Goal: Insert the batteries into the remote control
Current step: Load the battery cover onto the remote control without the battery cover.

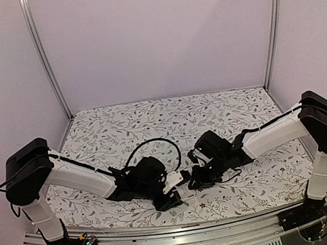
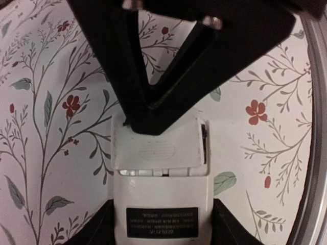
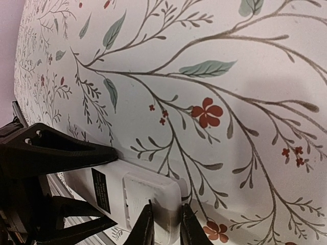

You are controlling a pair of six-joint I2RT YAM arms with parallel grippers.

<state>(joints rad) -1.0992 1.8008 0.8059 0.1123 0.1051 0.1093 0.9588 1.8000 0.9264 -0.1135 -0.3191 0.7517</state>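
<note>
I see the remote control [image 2: 163, 191] lying with its white back up, just above the flowered table [image 2: 51, 127], near the front edge of the table. The left gripper [image 2: 161, 224] grasps the remote control: its fingers [image 2: 99, 227] press on the two long sides, at the end where the dark label [image 2: 162, 222] is. The battery cover [image 2: 156, 148] sits on the other end of the remote control, and a thin dark gap shows along its one side.

The right gripper [image 3: 166, 224] is at that far end of the remote control, opposite to the left gripper. Its fingers [image 3: 144, 224] stand very near to each other, with only a narrow gap. The end edge of the remote control shows in this gap. I cannot tell if they pinch it or only touch it.
</note>
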